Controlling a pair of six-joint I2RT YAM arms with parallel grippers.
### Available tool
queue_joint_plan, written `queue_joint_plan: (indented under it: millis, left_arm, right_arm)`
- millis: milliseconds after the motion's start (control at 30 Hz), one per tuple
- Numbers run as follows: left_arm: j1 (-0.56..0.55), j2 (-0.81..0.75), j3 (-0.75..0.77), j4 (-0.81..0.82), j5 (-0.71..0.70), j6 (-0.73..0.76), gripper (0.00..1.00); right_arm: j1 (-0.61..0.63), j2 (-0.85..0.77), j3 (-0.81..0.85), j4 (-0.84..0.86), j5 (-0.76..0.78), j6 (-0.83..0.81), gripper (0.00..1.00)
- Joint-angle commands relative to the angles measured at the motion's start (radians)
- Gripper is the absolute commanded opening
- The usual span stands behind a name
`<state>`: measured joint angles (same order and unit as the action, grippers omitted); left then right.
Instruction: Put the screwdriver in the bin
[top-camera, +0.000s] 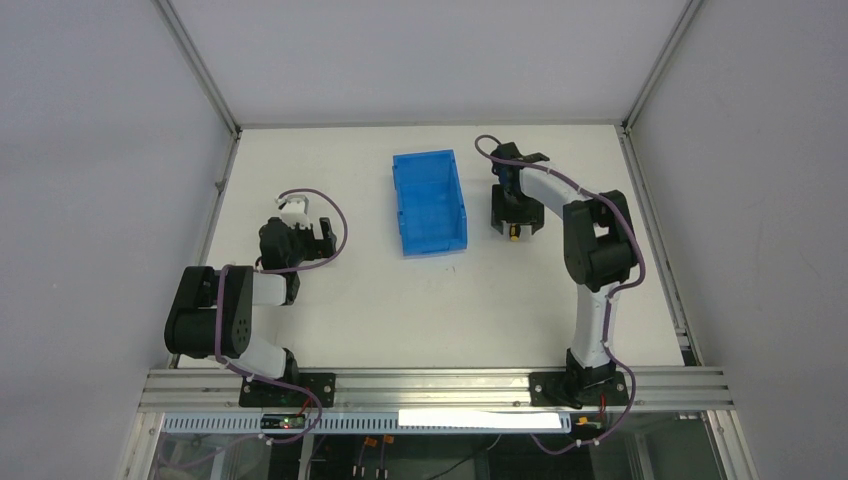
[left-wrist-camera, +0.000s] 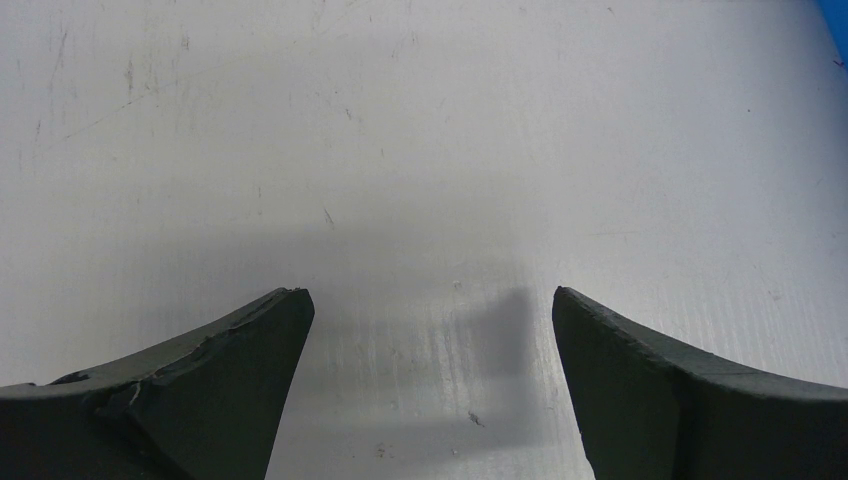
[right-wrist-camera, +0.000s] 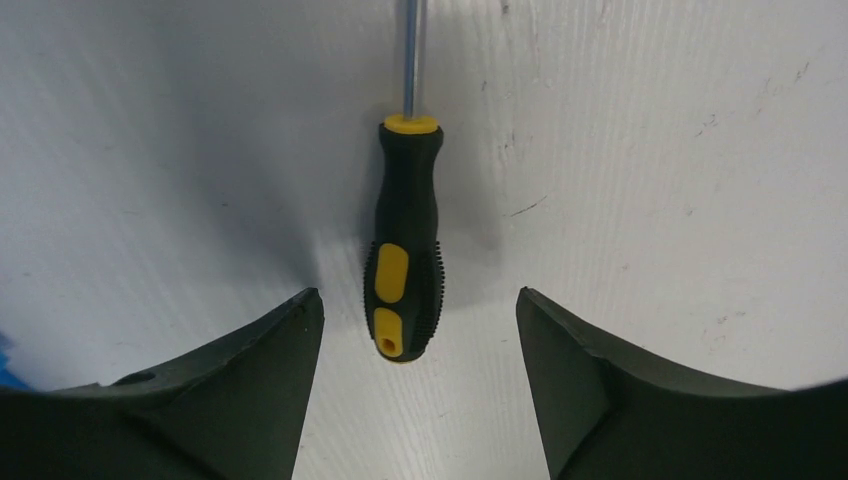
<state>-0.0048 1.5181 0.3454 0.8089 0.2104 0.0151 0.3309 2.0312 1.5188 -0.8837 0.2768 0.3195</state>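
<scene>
The screwdriver (right-wrist-camera: 405, 240) lies flat on the white table, black handle with yellow inserts toward me and thin metal shaft pointing away. My right gripper (right-wrist-camera: 418, 292) hangs low over the handle's butt end. Its jaws are open on either side, with a gap between each finger and the handle. From above, the right gripper (top-camera: 515, 222) sits just right of the blue bin (top-camera: 399, 200), and a yellow bit of the screwdriver (top-camera: 513, 230) shows beneath it. The bin holds nothing. My left gripper (left-wrist-camera: 431, 290) is open over bare table; in the top view the left gripper (top-camera: 322, 232) is left of the bin.
The white table (top-camera: 450, 310) is ringed by aluminium frame posts and grey walls. A sliver of the blue bin (left-wrist-camera: 838, 20) shows at the upper right corner of the left wrist view.
</scene>
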Motion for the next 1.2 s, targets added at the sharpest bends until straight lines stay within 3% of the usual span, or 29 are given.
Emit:
queue_joint_plan:
  millis: [0, 133, 233, 300, 433, 767, 967, 1167]
  left_arm:
    - [0.006, -0.013, 0.017, 0.038, 0.001, 0.0, 0.99]
    - [0.006, -0.012, 0.017, 0.037, 0.002, 0.0, 0.99]
    - [0.006, -0.012, 0.017, 0.037, 0.001, 0.0, 0.99]
    - [0.007, -0.012, 0.017, 0.038, 0.001, 0.0, 0.99]
    - [0.007, -0.012, 0.017, 0.037, 0.001, 0.0, 0.99]
    - [0.007, -0.013, 0.017, 0.037, 0.002, 0.0, 0.99]
    - [0.006, -0.013, 0.017, 0.037, 0.002, 0.0, 0.99]
    - [0.007, -0.013, 0.017, 0.037, 0.001, 0.0, 0.99]
  right_arm:
    - [-0.025, 0.015, -0.011, 0.063, -0.033, -0.043, 0.59]
    - [-0.06, 0.058, -0.016, 0.103, -0.087, -0.051, 0.43]
    - [-0.081, 0.066, -0.012, 0.109, -0.147, -0.074, 0.21]
    - [-0.082, 0.049, -0.002, 0.088, -0.16, -0.091, 0.0]
    - [-0.082, -0.026, 0.059, -0.025, -0.142, -0.109, 0.0]
    - [-0.064, -0.218, 0.357, -0.486, -0.1, -0.05, 0.0]
    - [0.012, -0.187, 0.626, -0.679, -0.056, -0.014, 0.0]
    - [0.145, -0.034, 0.928, -0.775, -0.044, 0.021, 0.0]
